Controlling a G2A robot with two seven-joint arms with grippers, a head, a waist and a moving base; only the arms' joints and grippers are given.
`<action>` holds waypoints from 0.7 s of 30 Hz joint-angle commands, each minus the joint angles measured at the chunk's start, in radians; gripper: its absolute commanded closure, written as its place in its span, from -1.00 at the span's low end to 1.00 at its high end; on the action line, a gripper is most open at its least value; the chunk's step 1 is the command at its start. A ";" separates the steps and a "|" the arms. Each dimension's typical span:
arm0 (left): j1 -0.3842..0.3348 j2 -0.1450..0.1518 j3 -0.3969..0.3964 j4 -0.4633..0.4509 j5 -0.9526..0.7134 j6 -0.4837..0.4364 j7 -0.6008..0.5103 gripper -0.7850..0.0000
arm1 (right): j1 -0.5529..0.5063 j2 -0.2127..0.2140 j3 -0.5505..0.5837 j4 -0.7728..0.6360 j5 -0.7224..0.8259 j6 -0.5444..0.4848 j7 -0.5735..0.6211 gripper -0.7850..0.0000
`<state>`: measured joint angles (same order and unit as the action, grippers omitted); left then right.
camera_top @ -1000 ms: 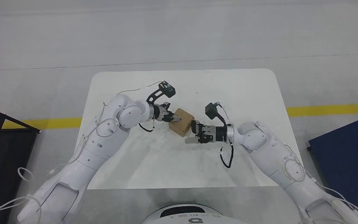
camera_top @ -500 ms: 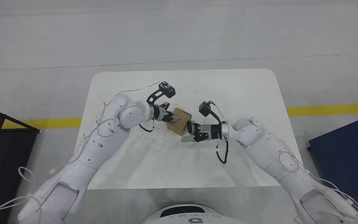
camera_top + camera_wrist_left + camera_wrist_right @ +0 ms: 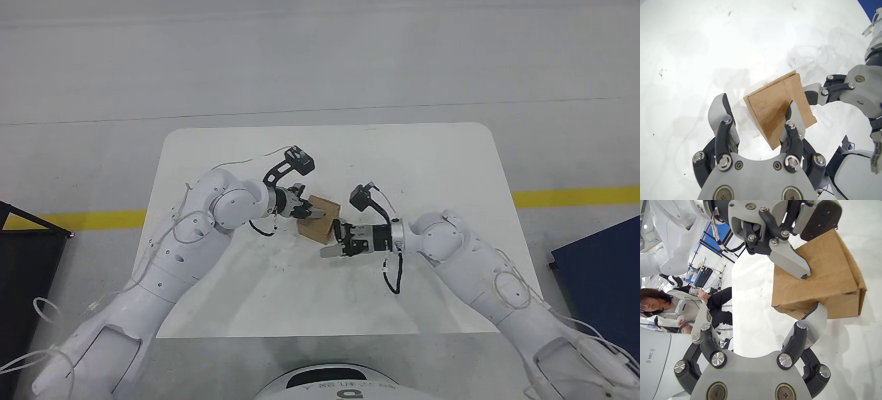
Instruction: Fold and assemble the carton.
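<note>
The white counter (image 3: 440,170) carries a single brown carton (image 3: 320,218), lying a little toward 9 o'clock of the counter's centre in the top view, already raised into a box, with a seam running across its upper panel. The left gripper (image 3: 757,104) stands at the carton's 10 o'clock and the right gripper (image 3: 761,309) at its 5 o'clock, so the two bracket it from opposite sides. Both sets of fingers are spread and neither pinches the cardboard. One left finger rests its tip on the upper panel beside the seam while its partner hangs over bare counter just beside the carton. One right finger touches the near wall just under its top edge, and its partner is apart from everything. The step in hand appears to be pressing the panels square and closing the end, where a side panel's edge stands proud of the corner. To do it well, the left fingertip should serve as a hold-down, bearing straight downward near the seam. The right finger should push low and along a line that passes under that hold-down, since a light carton on a smooth counter is likely to slide or pivot otherwise. Force should be gentle: the near corners show small tears and creases, and thin board of this kind probably buckles before it folds cleanly.
</note>
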<state>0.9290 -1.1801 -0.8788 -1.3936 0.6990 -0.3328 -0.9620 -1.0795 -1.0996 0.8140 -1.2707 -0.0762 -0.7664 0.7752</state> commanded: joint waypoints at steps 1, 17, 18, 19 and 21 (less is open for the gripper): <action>0.001 0.000 -0.001 0.003 -0.005 -0.002 0.002 -0.44 | 0.001 0.000 0.002 0.005 0.012 -0.016 0.001 -1.00; 0.092 0.049 -0.186 -0.120 -0.078 -0.034 0.014 -1.00 | -0.039 0.022 0.066 -0.007 0.017 -0.075 -0.033 -1.00; 0.110 0.058 -0.219 -0.141 -0.084 -0.038 0.013 -1.00 | -0.039 0.022 0.066 -0.007 0.017 -0.075 -0.033 -1.00; 0.131 0.066 -0.254 -0.162 -0.090 -0.042 0.013 -1.00 | -0.039 0.022 0.066 -0.007 0.017 -0.075 -0.033 -1.00; 0.176 0.082 -0.321 -0.202 -0.091 -0.047 0.010 -1.00 | -0.039 0.022 0.066 -0.007 0.017 -0.075 -0.033 -1.00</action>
<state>1.0819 -1.1050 -1.1655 -1.5780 0.6080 -0.3784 -0.9502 -1.1181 -1.0772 0.8799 -1.2779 -0.0592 -0.8410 0.7421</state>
